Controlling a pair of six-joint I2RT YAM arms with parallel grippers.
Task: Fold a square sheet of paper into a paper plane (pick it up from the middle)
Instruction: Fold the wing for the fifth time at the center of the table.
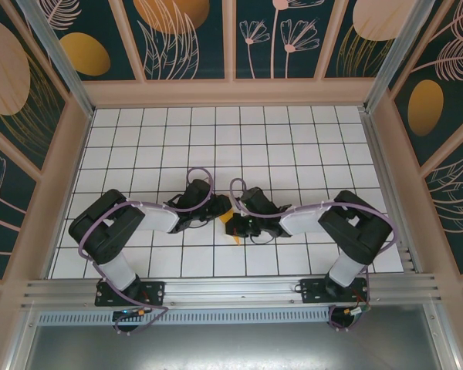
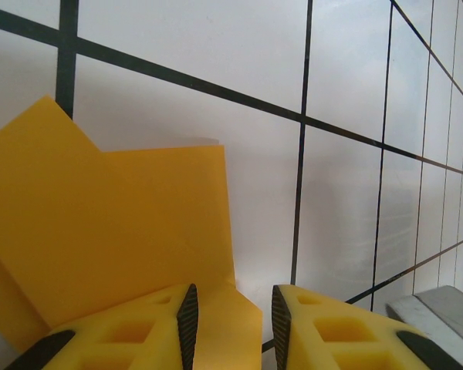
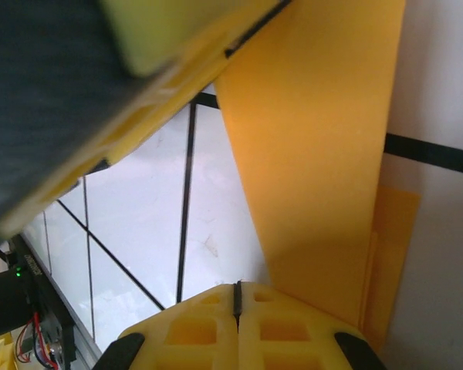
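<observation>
The orange-yellow sheet of paper sits partly folded at the middle of the white grid table, between the two arms. In the left wrist view the paper shows two overlapping flaps lying over the tiles, one corner reaching in between the fingers. My left gripper is open, with a clear gap between that corner and the right pad. My right gripper is shut, pads pressed together, and a raised flap of the paper stands just right of its fingers. Seen from above, the left gripper and right gripper nearly touch.
The left gripper's yellow finger crosses the top of the right wrist view, close above the paper. A metal rail runs along the near table edge, with the arm bases on it. Patterned walls enclose the table.
</observation>
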